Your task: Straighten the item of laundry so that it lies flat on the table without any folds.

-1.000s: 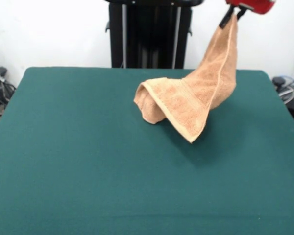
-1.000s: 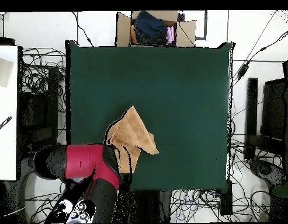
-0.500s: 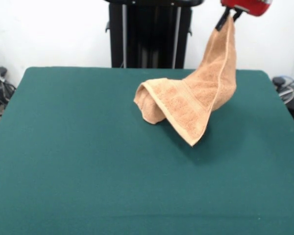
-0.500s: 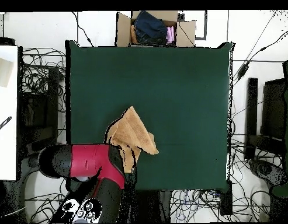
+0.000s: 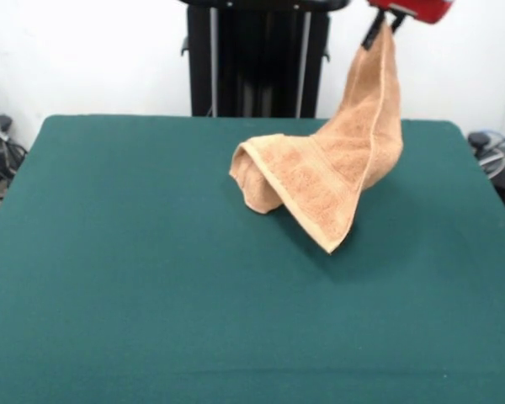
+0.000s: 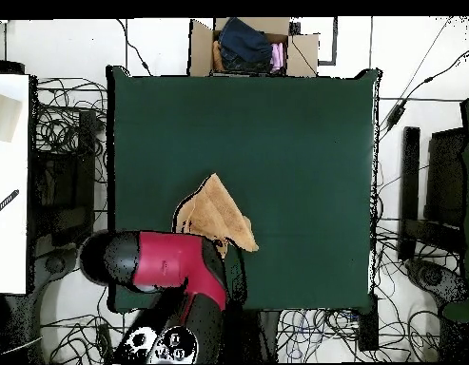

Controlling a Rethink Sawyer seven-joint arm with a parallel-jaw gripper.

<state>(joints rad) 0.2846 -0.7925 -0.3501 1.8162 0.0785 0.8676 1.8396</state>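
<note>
Lifting one corner: I've got the towel (image 5: 337, 168) pinched at its top end, the rest draped down onto the table (image 5: 135, 278). Nearest me the lower tip points at the camera, just off the cloth or grazing it, hard to tell. Behind it a folded lobe with the hem band curls left, resting on the table right of centre, toward the far edge. Long axis runs steeply up and back-right to the gripper (image 5: 384, 20), closed on the corner at the top edge of the front view. Overhead, the arm (image 6: 171, 266) covers the grip point. Step: mid-lift, folds not out. Next I'd judge: drag and lower so it lays out flat.
</note>
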